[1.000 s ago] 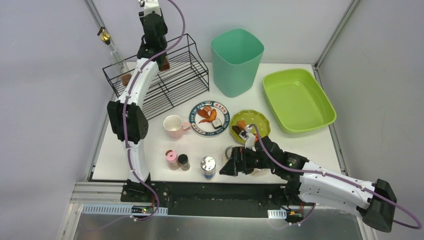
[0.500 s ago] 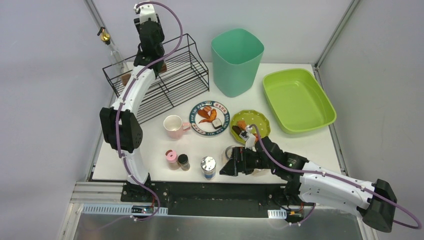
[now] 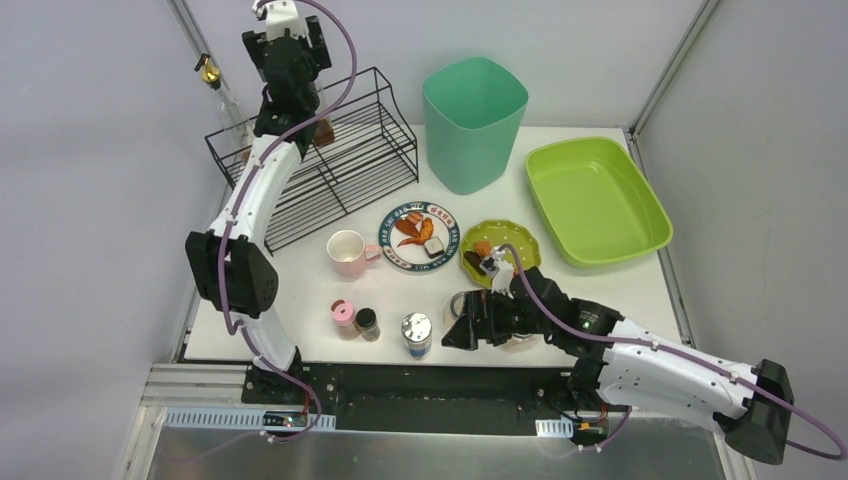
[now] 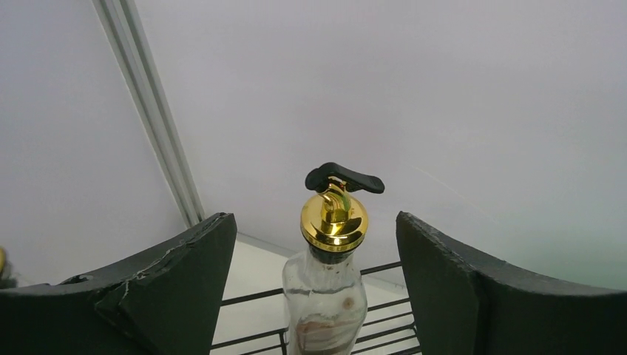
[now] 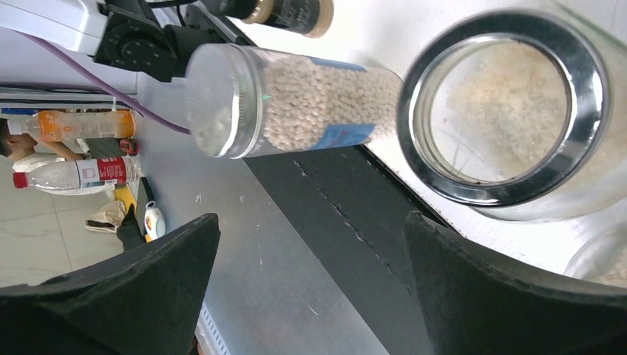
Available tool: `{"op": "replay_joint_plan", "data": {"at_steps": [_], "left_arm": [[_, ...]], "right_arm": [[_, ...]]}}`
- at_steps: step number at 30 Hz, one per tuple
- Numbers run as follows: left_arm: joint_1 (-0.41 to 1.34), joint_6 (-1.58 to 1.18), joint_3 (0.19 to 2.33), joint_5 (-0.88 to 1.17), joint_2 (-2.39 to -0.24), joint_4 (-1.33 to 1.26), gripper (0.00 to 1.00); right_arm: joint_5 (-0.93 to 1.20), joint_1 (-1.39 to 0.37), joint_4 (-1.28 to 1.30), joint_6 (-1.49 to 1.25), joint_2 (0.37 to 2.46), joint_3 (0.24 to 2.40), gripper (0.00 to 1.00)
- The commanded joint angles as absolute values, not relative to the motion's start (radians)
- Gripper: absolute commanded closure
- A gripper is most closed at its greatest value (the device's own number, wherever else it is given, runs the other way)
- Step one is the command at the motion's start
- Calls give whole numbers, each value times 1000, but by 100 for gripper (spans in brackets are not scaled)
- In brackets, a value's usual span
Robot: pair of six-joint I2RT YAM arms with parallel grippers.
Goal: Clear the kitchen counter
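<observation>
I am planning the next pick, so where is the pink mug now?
In the top view the pink mug stands on the counter, left of centre, just left of the plate and nearer than the rack.

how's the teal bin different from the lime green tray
The teal bin is tall and deep with a squarish mouth; the lime-green tray is low, wide and rectangular. The bin stands at the back middle of the kitchen counter; the tray lies at its far right, angled to the edge. Both are open-topped and smooth, and nothing shows inside either.
</observation>
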State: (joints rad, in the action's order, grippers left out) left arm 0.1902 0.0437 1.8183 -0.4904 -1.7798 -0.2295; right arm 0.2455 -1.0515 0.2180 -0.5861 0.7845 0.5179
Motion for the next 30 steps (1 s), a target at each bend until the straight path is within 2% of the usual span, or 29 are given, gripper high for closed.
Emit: {"op": "replay_joint_plan", "data": {"at_steps": [1, 8, 11, 12, 15, 24, 30], "left_arm": [[202, 24, 1827, -483, -1660, -189, 18], [234, -71, 1814, -456, -1517, 34, 17], [236, -190, 1745, -394, -1426, 125, 15], [236, -227, 1722, -377, -1393, 158, 11], [238, -313, 1639, -296, -1299, 240, 11], [242, -454, 1285, -142, -976, 389, 12], [243, -502, 1099, -74, -826, 447, 12]], "right_arm": [[206, -1056, 301, -526, 764, 630, 1], [226, -1056, 348, -512, 773, 708, 1], [210, -1056, 377, -487, 799, 743, 1], [197, -1056, 387, -477, 810, 762, 1], [116, -1056, 442, -441, 850, 852, 1], [-201, -1013, 656, -492, 1127, 1266, 1], [-141, -862, 611, -592, 1345, 1455, 1]]}}
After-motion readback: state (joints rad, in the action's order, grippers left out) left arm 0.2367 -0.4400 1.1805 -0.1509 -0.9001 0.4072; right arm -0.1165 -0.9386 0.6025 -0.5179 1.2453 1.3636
